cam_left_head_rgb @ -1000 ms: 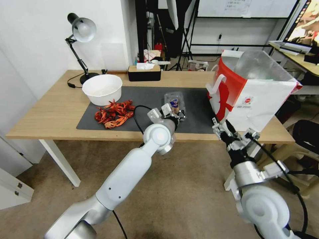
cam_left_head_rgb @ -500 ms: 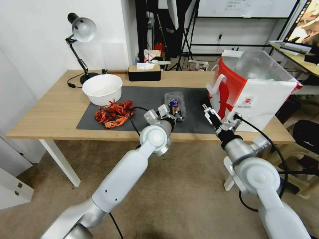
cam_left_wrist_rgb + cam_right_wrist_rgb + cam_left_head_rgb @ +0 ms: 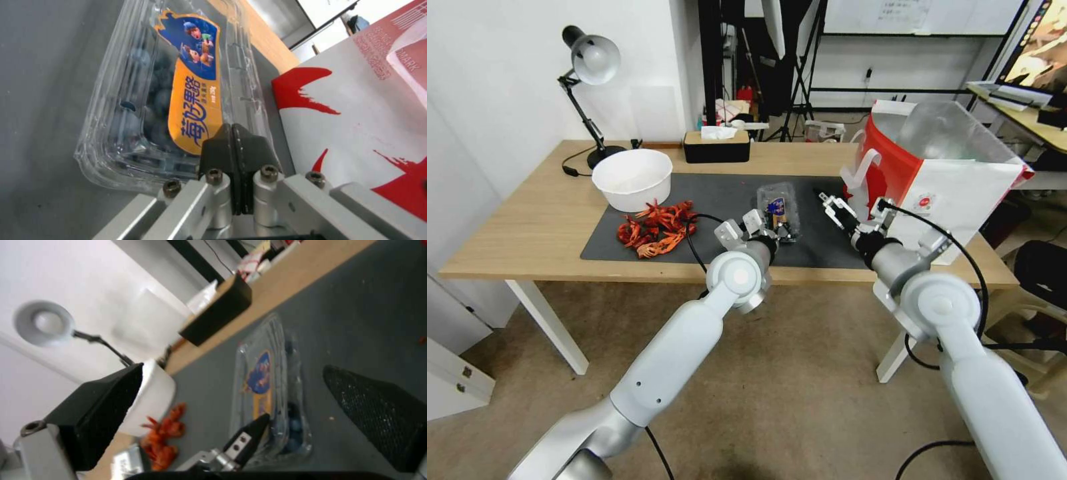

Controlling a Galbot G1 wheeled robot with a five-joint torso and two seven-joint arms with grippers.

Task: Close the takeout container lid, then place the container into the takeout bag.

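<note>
The takeout container [image 3: 778, 208] is a small clear clamshell with dark blueberries, lying on the grey mat [image 3: 720, 193]. Its lid [image 3: 195, 83], with a blue and orange label, lies down over the berries. My left gripper [image 3: 775, 231] is shut, and its black fingertips [image 3: 233, 146] rest on the container's near end. My right gripper [image 3: 831, 203] hangs open over the mat, between the container and the takeout bag [image 3: 940, 193]. Nothing is between its wide-apart fingers [image 3: 102, 406]. The bag stands upright and open at the table's right end, showing its foil lining.
A white bowl [image 3: 632, 179] and a pile of red crayfish [image 3: 657, 230] lie at the mat's left. A desk lamp [image 3: 590, 60] and a black tissue box [image 3: 717, 147] stand at the back. Both arms reach over the table's front edge.
My right arm has moved level from near the table's front edge, past the bag's near corner, to over the mat beside the container. The left gripper has stayed at the container.
</note>
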